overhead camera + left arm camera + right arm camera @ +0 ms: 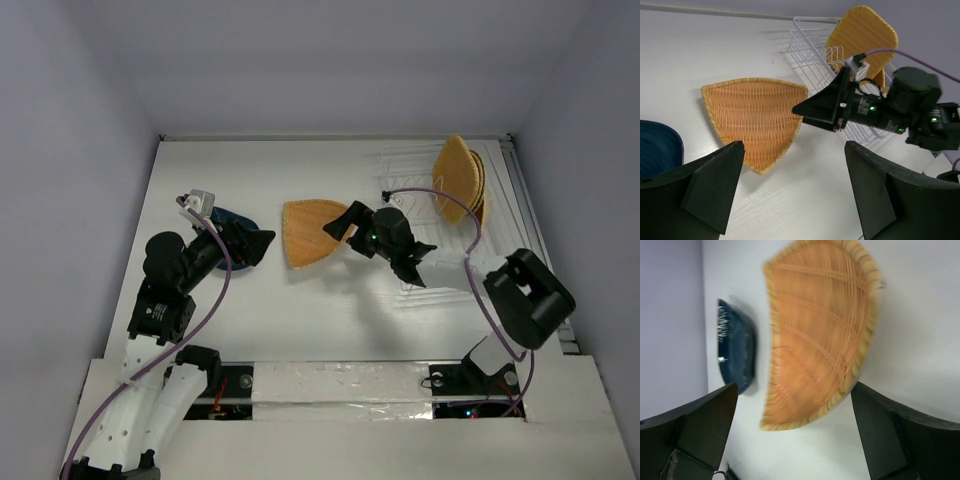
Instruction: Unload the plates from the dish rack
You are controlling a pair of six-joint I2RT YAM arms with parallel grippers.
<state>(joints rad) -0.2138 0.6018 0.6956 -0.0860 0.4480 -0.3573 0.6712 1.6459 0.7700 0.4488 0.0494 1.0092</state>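
Observation:
The dish rack (425,175) is a pale ribbed rack at the back right; it also shows in the left wrist view (807,42). Several orange-tan plates (460,180) stand upright in it (865,35). One orange woven plate (305,232) lies flat on the table (752,117) (820,325). The dark blue plate (235,220) lies to its left (657,145) (737,352). My right gripper (338,228) (800,440) is open and empty at that woven plate's right edge. My left gripper (258,248) (795,190) is open and empty, over the blue plate's right side.
The white table (300,170) has walls at the back and both sides. The right arm's body (525,295) sits in front of the rack and its cable (440,200) crosses over it. A taped strip (340,385) runs along the near edge.

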